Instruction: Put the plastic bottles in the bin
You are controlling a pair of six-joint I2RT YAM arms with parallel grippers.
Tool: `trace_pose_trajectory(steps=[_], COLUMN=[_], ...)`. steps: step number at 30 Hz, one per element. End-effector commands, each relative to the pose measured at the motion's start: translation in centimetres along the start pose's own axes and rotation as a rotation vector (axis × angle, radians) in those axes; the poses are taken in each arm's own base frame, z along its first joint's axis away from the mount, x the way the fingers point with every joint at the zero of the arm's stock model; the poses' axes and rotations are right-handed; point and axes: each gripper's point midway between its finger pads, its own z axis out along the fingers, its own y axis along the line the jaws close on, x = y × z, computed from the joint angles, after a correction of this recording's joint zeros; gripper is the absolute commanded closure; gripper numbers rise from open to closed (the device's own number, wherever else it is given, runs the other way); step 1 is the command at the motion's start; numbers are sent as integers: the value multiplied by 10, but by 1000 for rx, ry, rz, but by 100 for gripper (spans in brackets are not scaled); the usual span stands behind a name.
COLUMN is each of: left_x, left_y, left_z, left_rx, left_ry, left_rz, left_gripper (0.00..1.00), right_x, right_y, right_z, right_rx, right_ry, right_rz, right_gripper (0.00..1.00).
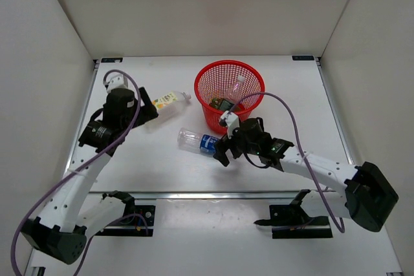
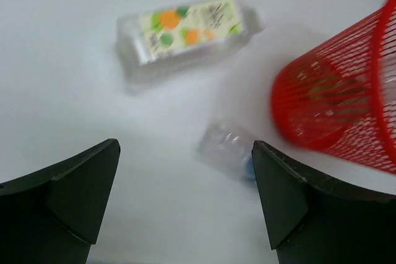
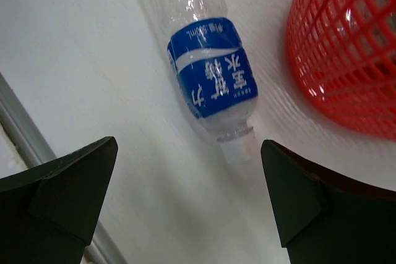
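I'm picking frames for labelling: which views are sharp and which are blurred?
Left wrist: blurred throughout, the fruit-label bottle and red basket smeared. Right wrist: fairly sharp, print on the blue-label bottle legible. Top external: sharp, evenly lit, only soft shadows.

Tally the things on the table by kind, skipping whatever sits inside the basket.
Plastic bottles: 2, the fruit-label bottle and the blue-label bottle
Baskets: 1, the red mesh basket
Total: 3

Top view looks down from behind; both wrist views, close to the table (image 1: pixel 162 166), share the bin (image 3: pixel 346 47).
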Motion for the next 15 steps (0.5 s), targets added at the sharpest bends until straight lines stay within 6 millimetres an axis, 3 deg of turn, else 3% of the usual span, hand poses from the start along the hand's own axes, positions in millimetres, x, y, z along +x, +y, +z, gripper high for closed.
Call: trace_pose_trajectory(steps=[1, 9, 15], left_x=[51, 55, 70], left_y=[44, 62, 73], left_z=[-14, -36, -31], left_rx=[-140, -162, -206], left_ry=[151, 138, 198], left_rz=[-29, -70, -34], left_gripper=[1, 1, 1], right_x=[-34, -45, -55], right_y=[0, 14, -2], right_z=[14, 52, 70], right_rx=[-5, -9, 72], right_ry=[-99, -73, -106], right_rz=[-102, -224, -247], right_gripper=[0, 1, 2])
